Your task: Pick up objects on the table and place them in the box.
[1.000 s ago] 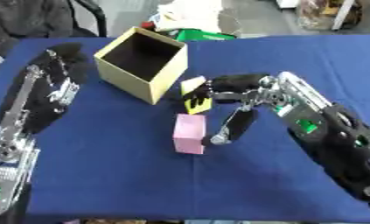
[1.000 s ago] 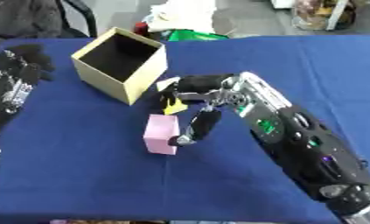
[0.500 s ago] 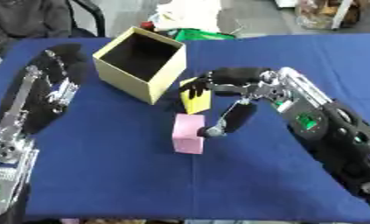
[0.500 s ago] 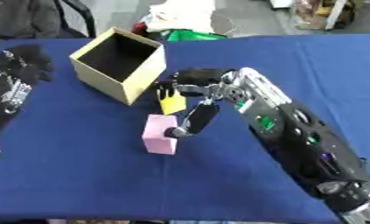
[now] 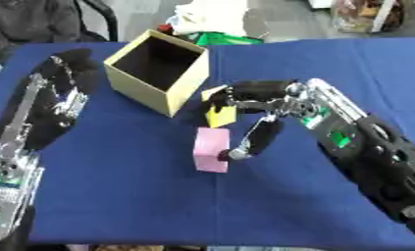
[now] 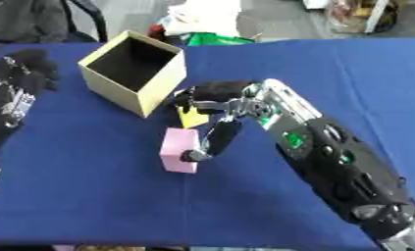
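Right hand (image 5: 258, 100) open over the small yellow block (image 5: 220, 116) beside the open tan cardboard box (image 5: 157, 71), thumb close to the pink rectangular block (image 5: 211, 149). Risk: yellow slips or clips box wall on lift. Left hand (image 5: 52, 105) idle, fingers relaxed.

Soft, even overhead light, faint shadows on the blue tablecloth (image 5: 142, 196), everything slightly blurred.

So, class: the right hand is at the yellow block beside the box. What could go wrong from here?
1. The right hand has fingers over the yellow block, with the thumb down by the pink block: lifting may knock the pink one.
2. The yellow block sits close to the box wall, so it could catch or tip the box.
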`<action>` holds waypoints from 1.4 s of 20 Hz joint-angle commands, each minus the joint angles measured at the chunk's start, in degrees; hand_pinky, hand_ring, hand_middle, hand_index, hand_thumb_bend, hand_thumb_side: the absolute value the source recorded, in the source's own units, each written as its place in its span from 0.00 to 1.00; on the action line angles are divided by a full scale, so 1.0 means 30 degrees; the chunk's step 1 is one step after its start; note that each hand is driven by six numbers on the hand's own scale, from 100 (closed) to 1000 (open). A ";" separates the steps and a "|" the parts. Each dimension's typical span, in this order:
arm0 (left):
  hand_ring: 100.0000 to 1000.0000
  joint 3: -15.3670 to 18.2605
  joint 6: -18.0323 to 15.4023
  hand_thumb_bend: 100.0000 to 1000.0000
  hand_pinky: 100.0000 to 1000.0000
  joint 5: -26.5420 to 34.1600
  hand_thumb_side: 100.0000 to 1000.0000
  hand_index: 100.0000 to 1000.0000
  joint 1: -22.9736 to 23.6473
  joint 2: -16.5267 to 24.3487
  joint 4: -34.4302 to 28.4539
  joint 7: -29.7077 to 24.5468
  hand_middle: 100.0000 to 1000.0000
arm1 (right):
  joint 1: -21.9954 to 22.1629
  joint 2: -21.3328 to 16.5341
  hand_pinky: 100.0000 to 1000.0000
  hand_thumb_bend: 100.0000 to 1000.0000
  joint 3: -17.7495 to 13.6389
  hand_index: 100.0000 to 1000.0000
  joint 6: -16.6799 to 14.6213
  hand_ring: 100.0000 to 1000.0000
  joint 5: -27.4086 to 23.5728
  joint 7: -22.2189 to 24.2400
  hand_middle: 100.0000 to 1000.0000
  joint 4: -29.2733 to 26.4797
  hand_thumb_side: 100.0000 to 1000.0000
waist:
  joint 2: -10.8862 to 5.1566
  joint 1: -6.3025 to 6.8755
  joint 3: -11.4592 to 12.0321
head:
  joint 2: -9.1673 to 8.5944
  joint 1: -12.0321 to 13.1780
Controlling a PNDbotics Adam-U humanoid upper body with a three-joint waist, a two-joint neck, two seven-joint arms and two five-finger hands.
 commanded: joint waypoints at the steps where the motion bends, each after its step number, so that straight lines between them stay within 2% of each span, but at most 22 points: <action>1: 0.63 0.0075 -0.0014 0.26 0.59 0.0029 0.61 0.81 -0.0149 0.0205 -0.0224 -0.0040 0.61 | -0.0310 -0.0022 0.81 0.37 -0.0058 0.97 -0.0056 0.83 0.0109 0.0099 0.86 -0.0324 0.45 | -0.0260 0.0017 0.0017 | 0.0127 -0.0024; 10: 0.63 0.0058 -0.0023 0.26 0.59 0.0041 0.61 0.81 -0.0147 0.0189 -0.0217 -0.0065 0.61 | -0.0316 0.0268 0.81 0.37 -0.0004 0.97 -0.0059 0.83 0.0409 0.0088 0.86 0.0156 0.46 | -0.0287 0.0030 0.0084 | 0.0133 -0.0056; 28: 0.63 0.0011 -0.0045 0.26 0.59 0.0076 0.62 0.81 -0.0252 0.0158 -0.0249 -0.0157 0.61 | -0.0277 0.1126 0.81 0.34 -0.0105 0.97 -0.0497 0.82 0.1590 -0.0775 0.85 0.2497 0.46 | -0.0231 0.0018 0.0255 | 0.0030 -0.0221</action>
